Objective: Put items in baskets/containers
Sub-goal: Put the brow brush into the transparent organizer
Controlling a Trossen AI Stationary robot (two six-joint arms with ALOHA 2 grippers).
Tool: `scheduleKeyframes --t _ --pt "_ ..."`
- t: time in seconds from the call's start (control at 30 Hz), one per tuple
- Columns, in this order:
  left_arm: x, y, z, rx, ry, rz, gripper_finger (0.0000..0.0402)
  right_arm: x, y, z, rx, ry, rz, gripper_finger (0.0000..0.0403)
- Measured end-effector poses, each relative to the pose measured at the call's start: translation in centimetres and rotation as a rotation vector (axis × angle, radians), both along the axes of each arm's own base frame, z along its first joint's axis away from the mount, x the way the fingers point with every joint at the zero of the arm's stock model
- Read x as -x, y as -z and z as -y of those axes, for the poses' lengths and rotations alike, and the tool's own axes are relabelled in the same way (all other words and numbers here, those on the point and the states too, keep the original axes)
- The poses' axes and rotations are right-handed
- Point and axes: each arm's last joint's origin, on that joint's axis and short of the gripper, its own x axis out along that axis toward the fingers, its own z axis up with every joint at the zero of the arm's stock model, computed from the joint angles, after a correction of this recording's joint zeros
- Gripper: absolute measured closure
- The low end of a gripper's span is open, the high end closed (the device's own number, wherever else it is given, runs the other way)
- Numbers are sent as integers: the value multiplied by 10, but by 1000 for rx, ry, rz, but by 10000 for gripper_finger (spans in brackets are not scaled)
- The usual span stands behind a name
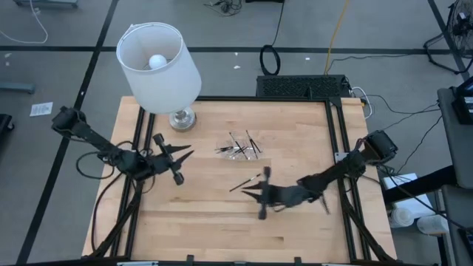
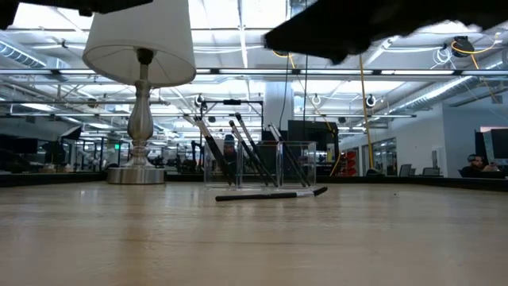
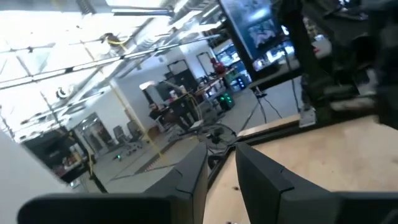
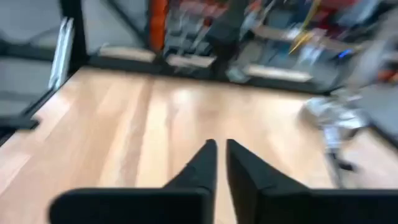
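Wooden boards of the table (image 1: 207, 229) fill the foreground and carry everything else, framed by black rails along the sides. Next in bulk is the lamp (image 1: 159, 70), its white shade and silver base standing at the far left part of the table, with the bulb visible down inside the shade. Two dark arms reach in from either side. On the left, the left hand (image 1: 186, 154) hangs near the lamp base, pointing toward the table's middle; its two fingers stand a little apart, as the left wrist view shows, and nothing is between them. On the right, the right hand (image 1: 247, 193) sits near the table's centre, tips pointing left; its fingers are drawn almost together with only a thin gap, as the right wrist view shows, and they hold nothing. Between the two hands, toward the far side, stands the clear plastic tray (image 1: 240, 150), with several thin dark sticks (image 1: 238, 145) leaning in it at angles. One more stick (image 1: 250, 181) lies flat on the bare wood in front of the tray, just beside the right hand's tips, though not gripped.
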Motion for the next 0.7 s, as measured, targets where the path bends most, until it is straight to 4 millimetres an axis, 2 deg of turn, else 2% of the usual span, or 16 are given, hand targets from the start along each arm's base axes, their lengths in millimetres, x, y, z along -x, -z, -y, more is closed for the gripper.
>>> scheduleKeyframes --t 0.2,0.33,0.47,0.53,0.7 --pt "10 5 -7 40 -15 29 309 -59 0 3 -5 5 -200 401" --pt "12 5 -6 53 -47 25 309 -93 21 11 -37 -39 -327 402" --pt "14 5 -5 57 -89 8 309 -108 42 16 -36 -17 -444 402" --pt "14 6 -5 48 -99 -1 309 -109 48 19 -33 -2 -477 402" --pt "14 6 -5 31 -105 -12 309 -109 54 24 25 93 -489 402"
